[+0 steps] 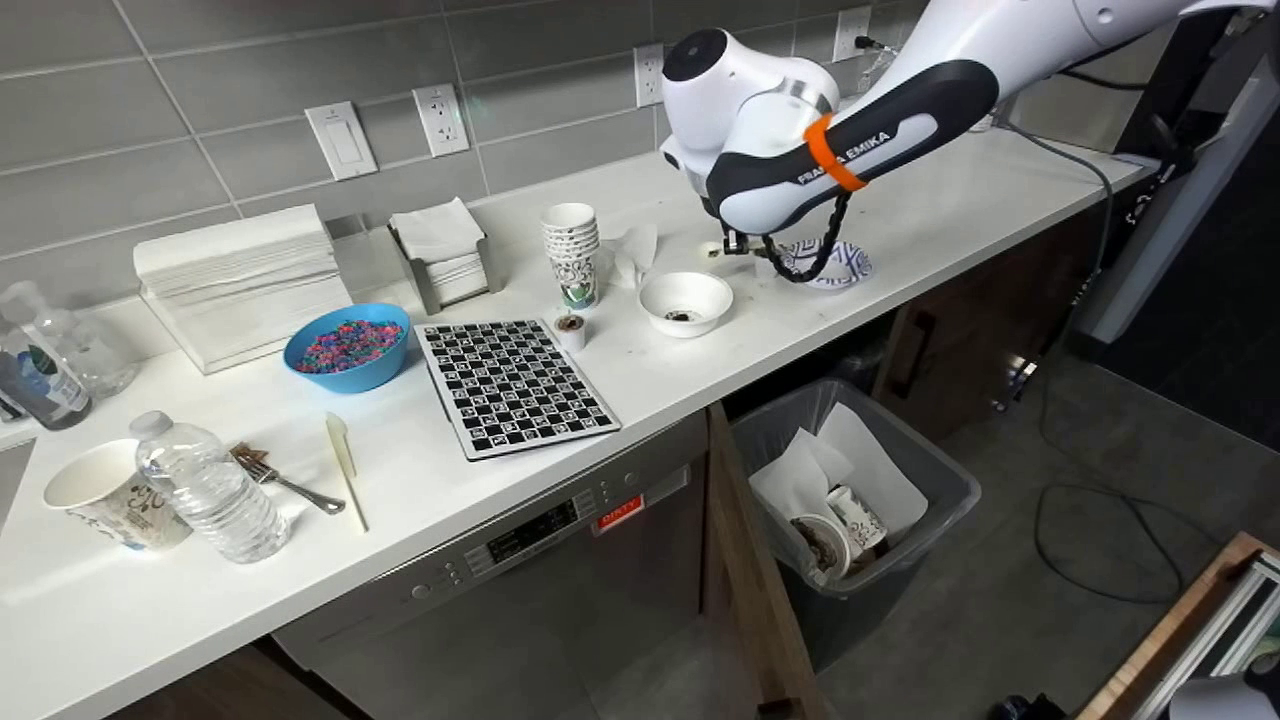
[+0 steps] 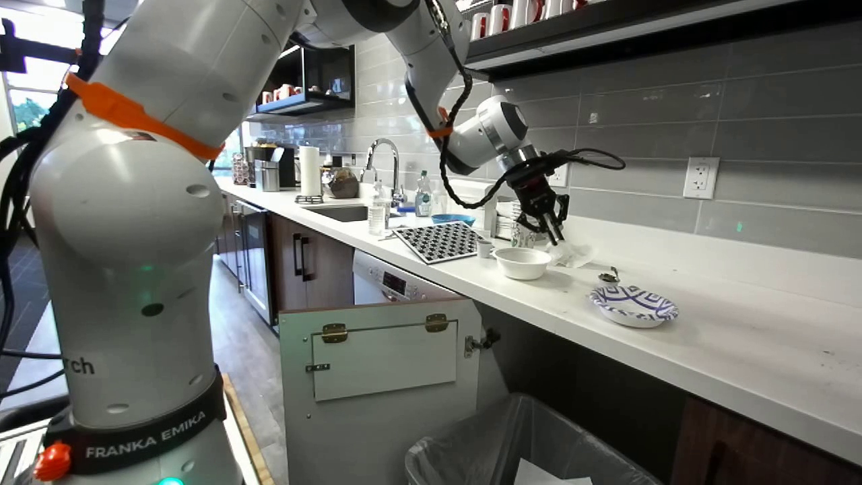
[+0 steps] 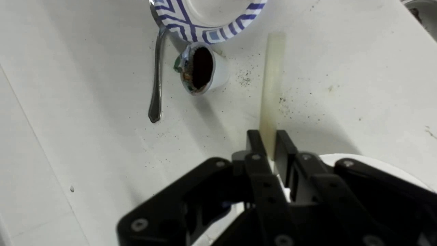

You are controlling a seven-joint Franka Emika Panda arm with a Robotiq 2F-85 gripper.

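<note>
The black two-fingered gripper (image 3: 269, 145) is pinching a pale, narrow, plastic-looking stick (image 3: 273, 75) above the white countertop (image 3: 375, 92); its flat pads (image 3: 254, 140) are bracing opposite sides, presumably preventing the projecting length from twisting.

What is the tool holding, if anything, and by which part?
The tool holds a pale stick, pinched across its narrow shaft; whether near an end, I cannot tell.

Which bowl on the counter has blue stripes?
The patterned paper bowl, beside a torn-open coffee pod; the white bowl and the blue bowl show no pattern.
</note>
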